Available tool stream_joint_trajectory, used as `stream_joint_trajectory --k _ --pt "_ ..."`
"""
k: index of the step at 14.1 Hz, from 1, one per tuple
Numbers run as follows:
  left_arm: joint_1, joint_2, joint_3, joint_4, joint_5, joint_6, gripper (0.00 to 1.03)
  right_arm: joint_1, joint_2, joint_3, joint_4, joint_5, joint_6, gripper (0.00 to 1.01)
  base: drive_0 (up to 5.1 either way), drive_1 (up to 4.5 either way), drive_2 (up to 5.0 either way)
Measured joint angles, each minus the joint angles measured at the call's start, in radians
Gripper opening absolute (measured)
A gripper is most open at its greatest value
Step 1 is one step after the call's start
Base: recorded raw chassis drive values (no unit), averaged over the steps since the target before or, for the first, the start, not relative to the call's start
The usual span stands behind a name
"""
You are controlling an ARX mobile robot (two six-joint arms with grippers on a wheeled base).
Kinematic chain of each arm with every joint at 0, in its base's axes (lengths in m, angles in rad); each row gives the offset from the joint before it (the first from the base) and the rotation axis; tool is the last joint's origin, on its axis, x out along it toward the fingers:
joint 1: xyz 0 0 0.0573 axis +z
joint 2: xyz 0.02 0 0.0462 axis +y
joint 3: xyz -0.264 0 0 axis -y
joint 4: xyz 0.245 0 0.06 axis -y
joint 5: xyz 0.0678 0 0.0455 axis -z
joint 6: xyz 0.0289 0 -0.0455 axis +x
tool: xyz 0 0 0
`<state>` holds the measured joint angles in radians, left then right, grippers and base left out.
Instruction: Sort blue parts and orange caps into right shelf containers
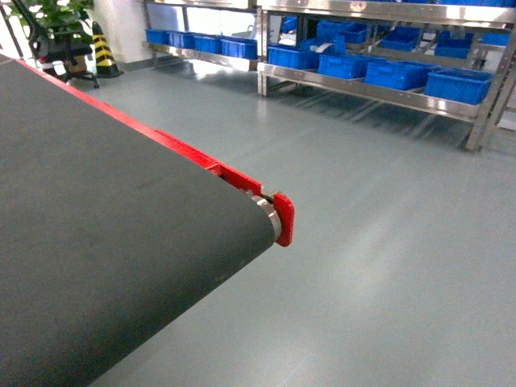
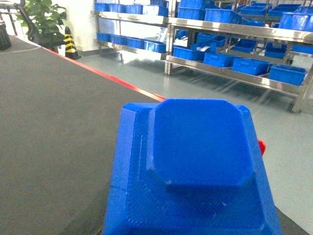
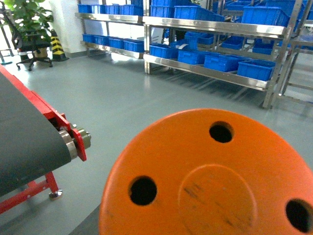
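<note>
A blue part (image 2: 195, 171) fills the left wrist view and an orange cap (image 3: 210, 176) the right, apparently carried though no fingers show, so next comes driving to the far blue crates (image 1: 387, 72).

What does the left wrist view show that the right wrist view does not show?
Only the left wrist view shows a blue part, stepped with a raised octagonal top, close to the camera above the dark conveyor belt. Only the right wrist view shows an orange cap, a round disc with holes, and the belt's end roller. Both show the steel shelves holding blue crates, the plant and the striped cone. Neither shows gripper fingers.
</note>
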<state>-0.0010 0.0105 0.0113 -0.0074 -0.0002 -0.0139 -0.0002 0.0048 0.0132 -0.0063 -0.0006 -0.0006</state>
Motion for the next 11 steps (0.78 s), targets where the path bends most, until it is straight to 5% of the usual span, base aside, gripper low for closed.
stream_joint_trajectory --k 11 --pt "0.000 0.000 0.000 0.000 0.000 0.000 0.42 0.000 0.000 0.000 0.000 0.000 0.000 0.44 -1.6 -1.61 -1.6"
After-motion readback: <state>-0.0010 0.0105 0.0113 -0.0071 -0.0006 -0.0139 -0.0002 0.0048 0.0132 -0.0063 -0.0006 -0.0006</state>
